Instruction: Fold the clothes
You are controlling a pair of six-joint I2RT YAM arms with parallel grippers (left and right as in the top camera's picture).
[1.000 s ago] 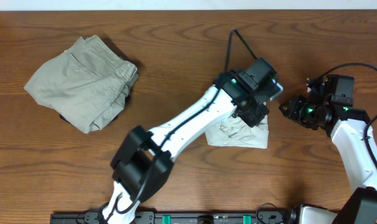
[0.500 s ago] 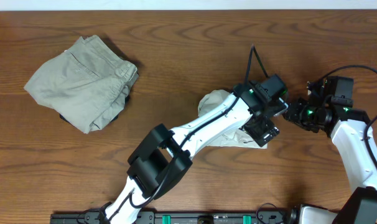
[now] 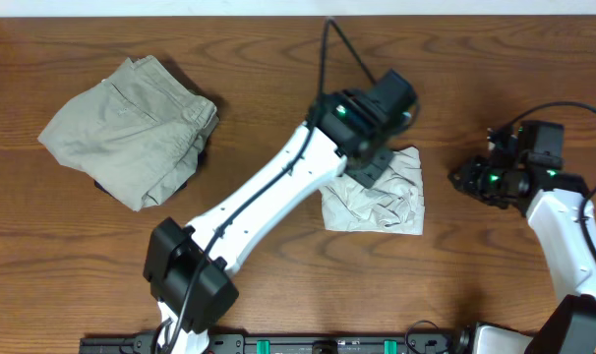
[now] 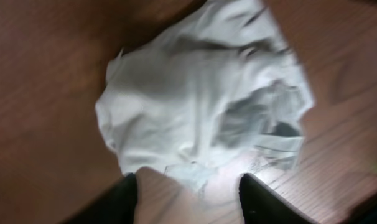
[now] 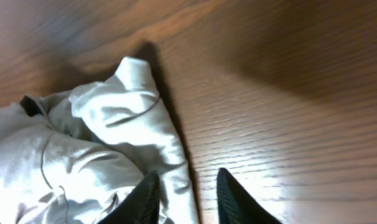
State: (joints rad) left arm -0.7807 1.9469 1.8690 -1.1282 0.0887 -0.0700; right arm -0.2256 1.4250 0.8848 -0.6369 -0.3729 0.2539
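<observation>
The clothes, a pale off-white T-shirt, lie in a wrinkled, roughly square bundle on the wooden table, right of centre. My left gripper hovers over the bundle's upper left corner. In the left wrist view it is open, with only bare table and the hem of the T-shirt showing between its fingers. My right gripper sits just right of the bundle, apart from it. In the right wrist view it is narrowly open, and the T-shirt's edge shows beyond its fingers, unheld.
Folded khaki-olive trousers lie at the far left of the table. The left arm crosses the middle diagonally from the front edge. Cables trail behind both wrists.
My left gripper has pulled away from the T-shirt's right side, up and to the left, leaving most of the bundle uncovered. The right gripper has backed off slightly to the right and narrowed.
</observation>
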